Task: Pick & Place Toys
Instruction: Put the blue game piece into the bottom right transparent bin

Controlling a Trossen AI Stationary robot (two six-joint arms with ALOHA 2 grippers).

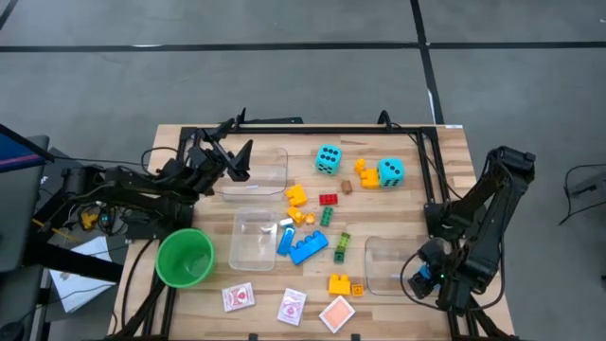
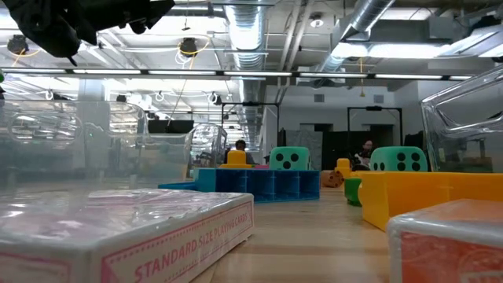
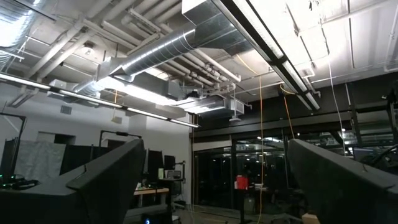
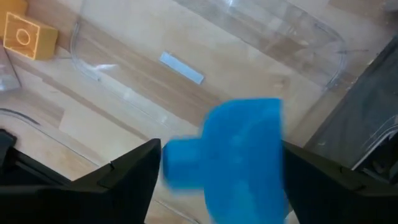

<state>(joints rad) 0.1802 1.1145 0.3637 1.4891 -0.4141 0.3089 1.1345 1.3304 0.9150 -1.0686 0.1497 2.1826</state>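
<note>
- The right gripper (image 4: 221,168) hangs over the clear bin (image 1: 393,263) at the surface's right edge. A blue brick (image 4: 239,158) sits blurred between its spread fingers; whether they grip it, I cannot tell.
- Best to keep the fingers wide so the brick falls clear inside the bin.
- The left gripper (image 1: 232,152) waits, fingers wide and empty.
- The card box (image 2: 126,232) reads "STANDARD SIZE PLAYING CARDS".

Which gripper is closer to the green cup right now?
Left. The left gripper is raised just beyond the green cup; the right gripper is over the clear bin, across the table.
</note>
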